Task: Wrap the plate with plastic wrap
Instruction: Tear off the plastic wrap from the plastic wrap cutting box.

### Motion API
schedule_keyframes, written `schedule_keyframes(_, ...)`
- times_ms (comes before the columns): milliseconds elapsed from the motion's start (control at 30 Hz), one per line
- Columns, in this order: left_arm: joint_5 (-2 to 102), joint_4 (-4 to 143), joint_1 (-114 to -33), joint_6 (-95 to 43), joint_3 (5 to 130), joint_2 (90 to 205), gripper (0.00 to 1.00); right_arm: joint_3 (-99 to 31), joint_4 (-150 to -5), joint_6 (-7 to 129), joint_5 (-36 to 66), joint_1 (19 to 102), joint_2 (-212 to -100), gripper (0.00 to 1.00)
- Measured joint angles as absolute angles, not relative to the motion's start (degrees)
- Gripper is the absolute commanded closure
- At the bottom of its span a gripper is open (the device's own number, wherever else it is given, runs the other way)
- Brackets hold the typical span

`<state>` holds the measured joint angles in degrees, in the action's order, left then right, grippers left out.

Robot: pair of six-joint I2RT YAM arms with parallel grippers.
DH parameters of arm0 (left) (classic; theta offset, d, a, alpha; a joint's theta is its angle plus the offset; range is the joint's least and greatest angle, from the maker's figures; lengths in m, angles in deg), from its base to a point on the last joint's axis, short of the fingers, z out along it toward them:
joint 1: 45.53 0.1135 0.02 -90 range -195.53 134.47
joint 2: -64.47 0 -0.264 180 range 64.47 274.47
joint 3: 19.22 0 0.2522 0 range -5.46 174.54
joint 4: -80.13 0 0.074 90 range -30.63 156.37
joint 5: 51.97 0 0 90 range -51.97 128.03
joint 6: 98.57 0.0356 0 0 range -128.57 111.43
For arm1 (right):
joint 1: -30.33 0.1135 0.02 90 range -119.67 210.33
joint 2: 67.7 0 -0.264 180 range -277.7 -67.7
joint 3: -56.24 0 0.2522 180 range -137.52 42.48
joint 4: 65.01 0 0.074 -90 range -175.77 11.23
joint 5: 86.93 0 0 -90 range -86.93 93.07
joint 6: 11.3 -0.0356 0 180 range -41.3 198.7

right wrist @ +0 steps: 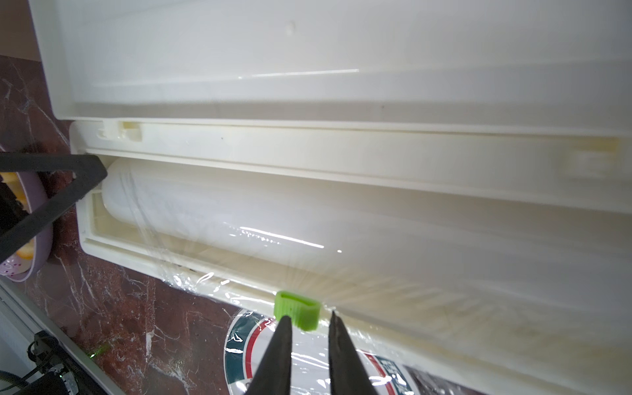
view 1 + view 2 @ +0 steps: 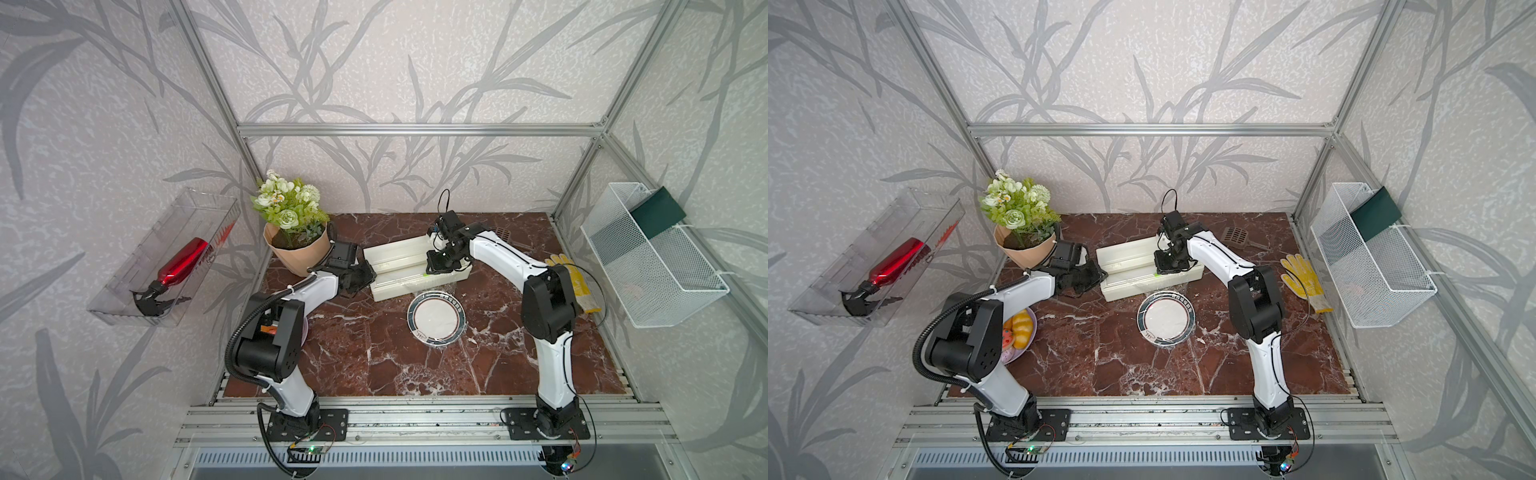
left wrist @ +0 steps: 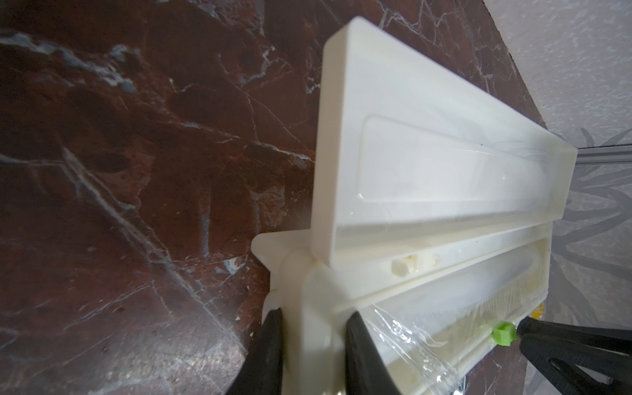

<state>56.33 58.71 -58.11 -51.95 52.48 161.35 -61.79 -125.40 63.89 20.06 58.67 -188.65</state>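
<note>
Plate sat on the marble table, right on the near side of the box, whose lid was flipped open. Wrap came off the roll, over the box's front edge and down across the plate, all shiny and crinkly over the teal rim in the right wrist view. Left gripper was clamped on the box's end wall, one finger each side. Right gripper hung at the green slider, roughly midway along the front rail, fingers only slightly apart, one tip touching it. Honestly couldn't tell if it was actually pinching it.
</note>
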Motion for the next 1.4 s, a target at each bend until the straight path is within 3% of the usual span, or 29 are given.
schedule_keyframes(1400, 57.67, 58.91, -57.84, -52.36, 52.48, 161.55, 0.9, -62.97, -120.55, 57.27, 25.96, 63.82, -191.73, 0.85)
